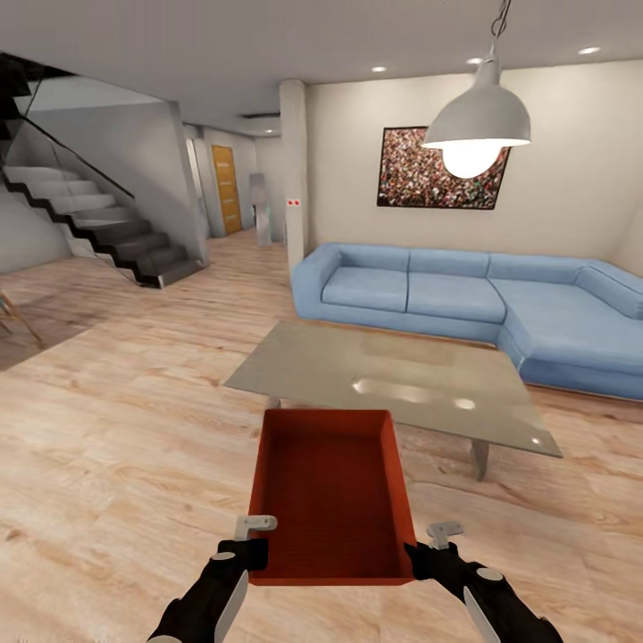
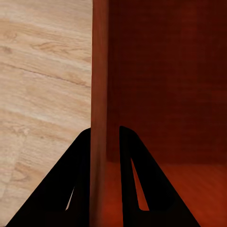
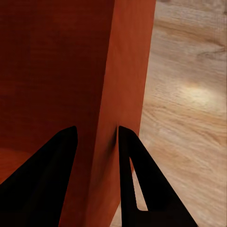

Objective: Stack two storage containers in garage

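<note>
Both hands at bottom of head frame: left hand (image 1: 253, 546) on the container's (image 1: 329, 491) lower-left corner, right hand (image 1: 427, 552) on its lower-right corner, each clamped on a side wall. Container sits bottom centre of frame, lidless, orange-red, held clear of the wood floor (image 1: 116, 446) as far as I can judge; long axis runs away from the camera toward the glass desk (image 1: 393, 379), short near edge spans between the two hands. Far edge overlaps the desk's near edge in the frame; whether it touches, cannot tell

Left wrist view: left hand (image 2: 105, 142) straddles the thin wall, one finger outside over floor (image 2: 42, 85), one inside the container (image 2: 165, 75), jaws closed down to wall thickness. Right wrist view: same thing mirrored, right hand (image 3: 97, 139) pinching the wall, container (image 3: 52, 61) interior on one side, floor (image 3: 189, 94) on the other

Both arms equally near, grip looks symmetric, so the carry turns on keeping the two hands level and at fixed spacing

Scene is living room: blue sofa (image 1: 464, 299) middle right, lamp (image 1: 478, 121) upper right, stairs (image 1: 98, 223) upper left, hallway with yellow door (image 1: 226, 189) upper centre-left. Second container not spotted. Judgement: first box picked up, haul to garage ahead, likely via that hallway; risk is thin wall slipping in the pinch when the base turns
</note>
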Available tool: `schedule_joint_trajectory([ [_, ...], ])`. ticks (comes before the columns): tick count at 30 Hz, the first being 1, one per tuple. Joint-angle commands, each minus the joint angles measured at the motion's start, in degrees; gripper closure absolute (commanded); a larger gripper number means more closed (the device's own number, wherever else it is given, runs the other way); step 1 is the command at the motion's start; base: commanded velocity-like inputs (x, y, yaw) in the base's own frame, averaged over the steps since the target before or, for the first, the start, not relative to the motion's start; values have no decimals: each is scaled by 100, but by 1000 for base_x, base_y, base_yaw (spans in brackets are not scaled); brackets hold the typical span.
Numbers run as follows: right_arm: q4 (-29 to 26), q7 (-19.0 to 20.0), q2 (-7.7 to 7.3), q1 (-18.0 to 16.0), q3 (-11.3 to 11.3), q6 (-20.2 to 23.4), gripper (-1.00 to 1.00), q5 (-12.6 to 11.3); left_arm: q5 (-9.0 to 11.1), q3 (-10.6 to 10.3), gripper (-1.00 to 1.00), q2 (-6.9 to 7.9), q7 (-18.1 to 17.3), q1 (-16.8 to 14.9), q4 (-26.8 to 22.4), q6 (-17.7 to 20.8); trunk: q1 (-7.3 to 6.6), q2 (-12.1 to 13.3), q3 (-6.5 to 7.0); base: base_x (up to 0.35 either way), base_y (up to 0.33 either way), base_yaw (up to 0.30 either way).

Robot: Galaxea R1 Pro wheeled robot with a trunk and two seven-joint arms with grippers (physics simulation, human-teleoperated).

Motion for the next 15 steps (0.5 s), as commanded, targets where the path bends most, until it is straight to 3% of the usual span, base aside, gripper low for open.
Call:
schedule_joint_trajectory([
  [1, -8, 11, -5, 0, 4, 38, 100, 4, -118, 37, 100, -8, 20, -4, -18, 35, -22, 37, 19, 0, 0, 224],
  [15, -8, 11, -5, 0, 4, 38, 100, 5, -118, 39, 100, -8, 20, -4, -18, 35, -330, 599, 364, 0, 0, 224],
])
